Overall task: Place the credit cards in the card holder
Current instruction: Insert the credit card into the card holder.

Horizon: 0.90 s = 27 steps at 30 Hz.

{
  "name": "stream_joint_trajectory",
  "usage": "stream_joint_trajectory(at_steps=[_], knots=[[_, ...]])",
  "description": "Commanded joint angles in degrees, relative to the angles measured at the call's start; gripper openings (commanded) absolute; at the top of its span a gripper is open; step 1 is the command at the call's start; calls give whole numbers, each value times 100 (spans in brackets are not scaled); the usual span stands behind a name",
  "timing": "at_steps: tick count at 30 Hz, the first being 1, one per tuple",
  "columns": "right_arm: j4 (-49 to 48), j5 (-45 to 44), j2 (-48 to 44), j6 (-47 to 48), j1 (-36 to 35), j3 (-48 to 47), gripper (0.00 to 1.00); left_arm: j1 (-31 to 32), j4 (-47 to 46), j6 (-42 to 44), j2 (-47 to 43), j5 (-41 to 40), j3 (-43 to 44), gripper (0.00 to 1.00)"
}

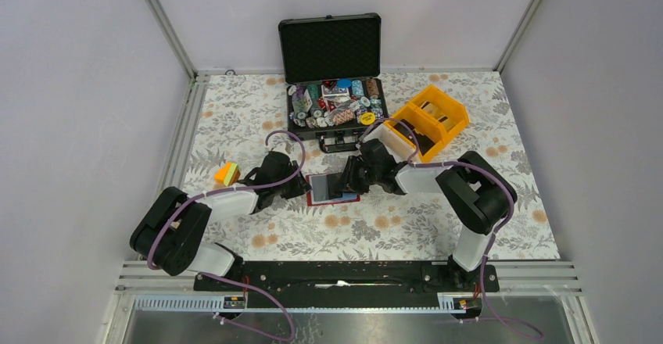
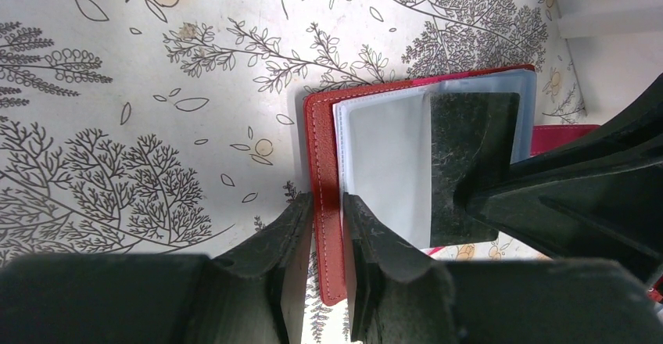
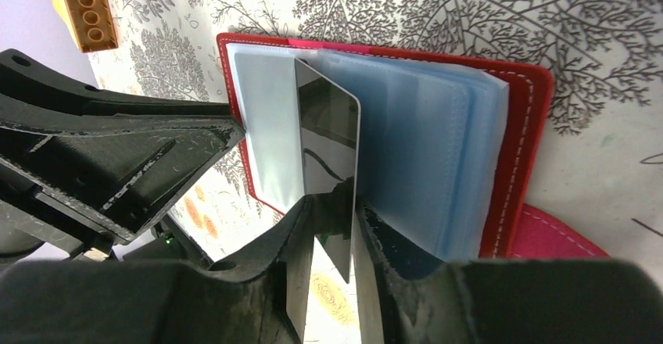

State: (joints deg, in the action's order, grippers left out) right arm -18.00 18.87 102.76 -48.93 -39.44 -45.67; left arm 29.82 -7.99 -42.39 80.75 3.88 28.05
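Observation:
The red card holder lies open on the flowered cloth, clear sleeves fanned out. My left gripper is slightly open over the edge of its red cover. A dark glossy credit card stands on edge among the sleeves, partly pushed in. My right gripper straddles the card's near end with its jaws apart. The card rests against one finger, with a gap to the other. In the left wrist view the same credit card lies over a clear sleeve. No other credit cards show.
A black hard case full of poker chips stands open behind the holder. A yellow bin sits at the back right. A yellow-and-orange toy brick lies left of the left arm. The holder's pink snap tab sticks out beside it.

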Motion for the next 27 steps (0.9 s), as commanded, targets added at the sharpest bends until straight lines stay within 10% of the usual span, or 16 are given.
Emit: stream_joint_trajectory(at_steps=[1,27], knots=[[1605,-260,124,239,-152,-52,34,6,394,209,2,-132,51,24],[2733,-1410,-335,1476,-313,-911,50,6,567,251,-454,72,242,31]])
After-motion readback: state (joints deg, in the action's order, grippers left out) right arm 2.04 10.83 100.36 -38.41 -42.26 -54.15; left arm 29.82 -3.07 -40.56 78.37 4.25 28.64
